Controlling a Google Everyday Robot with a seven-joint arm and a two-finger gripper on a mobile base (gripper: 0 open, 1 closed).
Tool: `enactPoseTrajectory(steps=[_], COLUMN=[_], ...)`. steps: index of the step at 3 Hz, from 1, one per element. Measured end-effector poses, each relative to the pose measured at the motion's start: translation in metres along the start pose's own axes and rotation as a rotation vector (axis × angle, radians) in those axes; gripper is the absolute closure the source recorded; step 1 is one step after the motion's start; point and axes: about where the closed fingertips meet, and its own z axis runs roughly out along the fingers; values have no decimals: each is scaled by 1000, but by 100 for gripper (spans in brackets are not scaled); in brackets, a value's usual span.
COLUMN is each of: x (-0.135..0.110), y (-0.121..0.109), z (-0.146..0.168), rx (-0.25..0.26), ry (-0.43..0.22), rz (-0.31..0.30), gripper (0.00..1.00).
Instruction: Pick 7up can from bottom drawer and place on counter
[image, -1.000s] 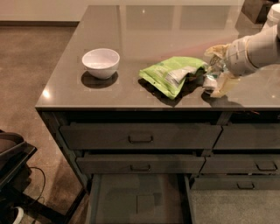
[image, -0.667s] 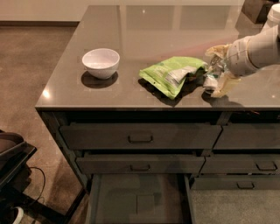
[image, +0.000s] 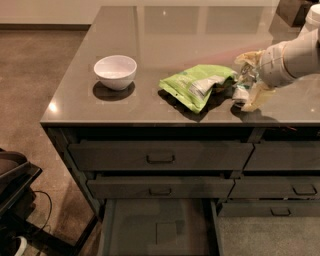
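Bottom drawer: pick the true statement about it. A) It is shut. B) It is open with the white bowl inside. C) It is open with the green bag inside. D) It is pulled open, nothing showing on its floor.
D: the bottom drawer is pulled out with a bare visible floor; the white bowl and green bag lie on the counter, where the pincer sits just right of the bag.

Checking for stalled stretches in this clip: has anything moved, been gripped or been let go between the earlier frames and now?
The gripper has opened; nothing else has visibly changed. The gripper stays around the 7up can at the right side of the counter, beside the green snack bag. The white bowl and the open bottom drawer are as before.
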Motion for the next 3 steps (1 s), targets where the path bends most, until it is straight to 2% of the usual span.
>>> enactPoseTrajectory(steps=[1, 2, 3], x=[0, 0, 0], y=[0, 0, 0], z=[0, 0, 0], rx=[0, 0, 0], ry=[0, 0, 0], rz=[0, 0, 0], gripper=[12, 0, 0])
